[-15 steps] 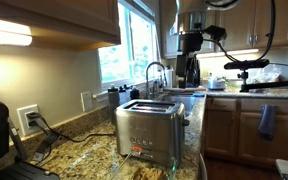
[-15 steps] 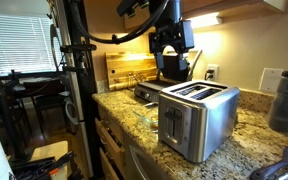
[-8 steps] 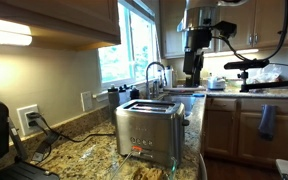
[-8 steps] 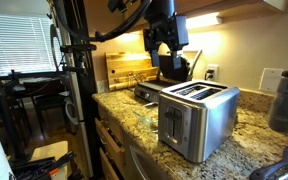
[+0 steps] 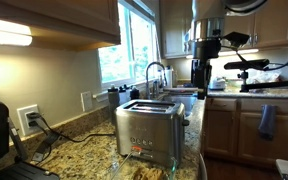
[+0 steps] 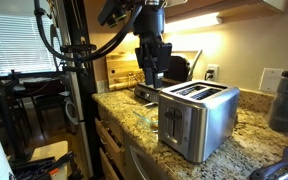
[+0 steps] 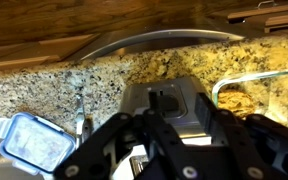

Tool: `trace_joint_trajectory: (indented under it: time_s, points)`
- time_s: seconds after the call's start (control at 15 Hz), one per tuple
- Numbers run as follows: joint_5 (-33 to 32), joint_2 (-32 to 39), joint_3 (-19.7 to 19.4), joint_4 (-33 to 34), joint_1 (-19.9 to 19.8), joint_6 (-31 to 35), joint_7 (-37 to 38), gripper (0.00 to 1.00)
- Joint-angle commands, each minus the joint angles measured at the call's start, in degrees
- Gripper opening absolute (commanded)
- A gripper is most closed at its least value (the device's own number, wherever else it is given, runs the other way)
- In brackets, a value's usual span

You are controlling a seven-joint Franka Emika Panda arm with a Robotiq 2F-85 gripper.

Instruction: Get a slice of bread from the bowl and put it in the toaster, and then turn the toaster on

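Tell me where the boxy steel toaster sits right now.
In an exterior view, the boxy brushed-steel toaster stands mid-frame on the speckled granite counter, directly behind the clear glass bowl.

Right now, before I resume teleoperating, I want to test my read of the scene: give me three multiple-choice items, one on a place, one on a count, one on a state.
1. Where is the tool?
A) in the air, clear of the toaster
B) resting on the toaster's top
C) down inside a slot

2. How many slots does the toaster have?
A) one
B) two
C) four

3. What shows at the slots?
A) bread sticking out
B) no bread sticking out
C) a cloth over them

Answers:
1 A, it hangs above the counter, apart from the toaster.
2 B, two dark slots run along its top.
3 B, both openings look dark and bare.
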Motion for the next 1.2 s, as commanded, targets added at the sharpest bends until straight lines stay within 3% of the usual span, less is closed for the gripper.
trace_joint_trajectory:
  time_s: [0.0, 0.07, 0.33, 0.6, 0.87, 1.13]
  points:
    - [0.87, -1.57, -0.48, -3.75, -0.12, 3.8, 0.67, 0.14]
    - [1.17, -0.98, -0.53, -4.23, 0.0, 5.46, 0.72, 0.08]
    - [2.62, 1.49, -0.62, -5.43, 0.31, 13.3, 0.46, 0.03]
    - [3.15, 4.77, -0.82, -6.26, 0.31, 19.98, -0.39, 0.16]
    - [3.29, 7.46, -1.33, -6.43, 0.09, 22.13, -0.95, 0.17]
    - [3.38, 8.69, -2.33, -6.28, -0.21, 23.0, -1.37, 0.08]
